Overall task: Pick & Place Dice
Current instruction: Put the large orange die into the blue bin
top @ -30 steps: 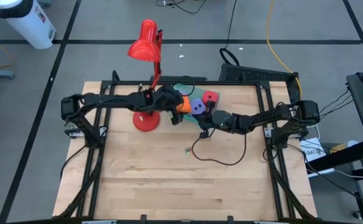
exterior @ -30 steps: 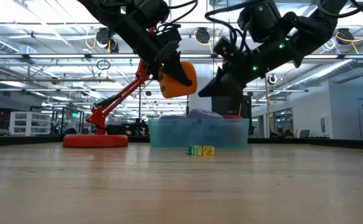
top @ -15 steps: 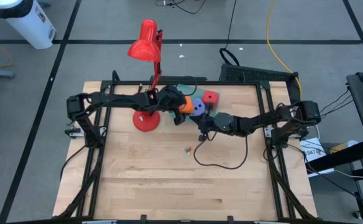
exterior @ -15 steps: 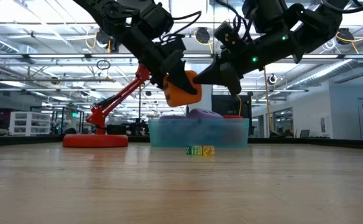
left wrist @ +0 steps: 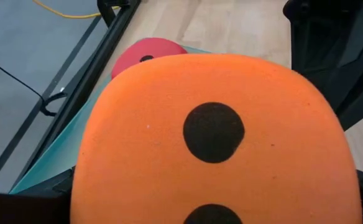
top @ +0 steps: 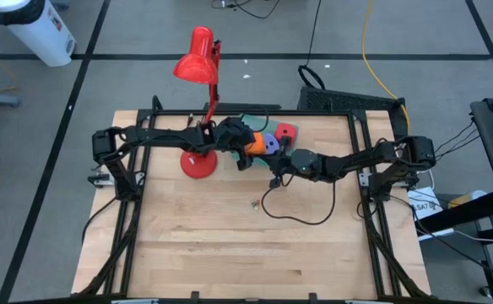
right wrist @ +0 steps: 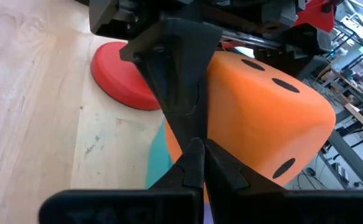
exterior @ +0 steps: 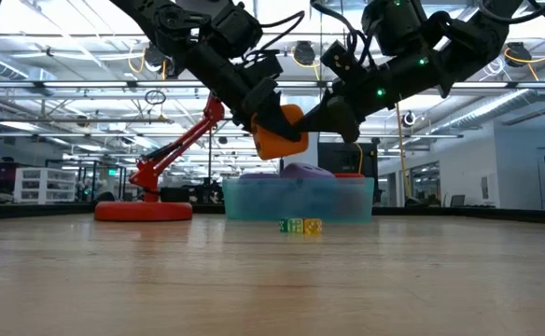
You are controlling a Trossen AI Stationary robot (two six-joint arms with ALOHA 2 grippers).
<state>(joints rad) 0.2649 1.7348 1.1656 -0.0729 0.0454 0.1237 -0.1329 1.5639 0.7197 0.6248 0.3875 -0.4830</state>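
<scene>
The orange foam die with dark pips point(exterior: 278, 132) hangs in the air, pinched in the left gripper point(top: 240, 145), just above the near-left rim of the translucent teal plastic tray point(exterior: 296, 199). The right gripper point(top: 277, 166), fingers pressed together, hovers just beside it, nearer the tray.

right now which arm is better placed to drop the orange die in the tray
Left. The left gripper already holds the orange die above the teal tray; the right gripper is shut, empty, beside it.
</scene>
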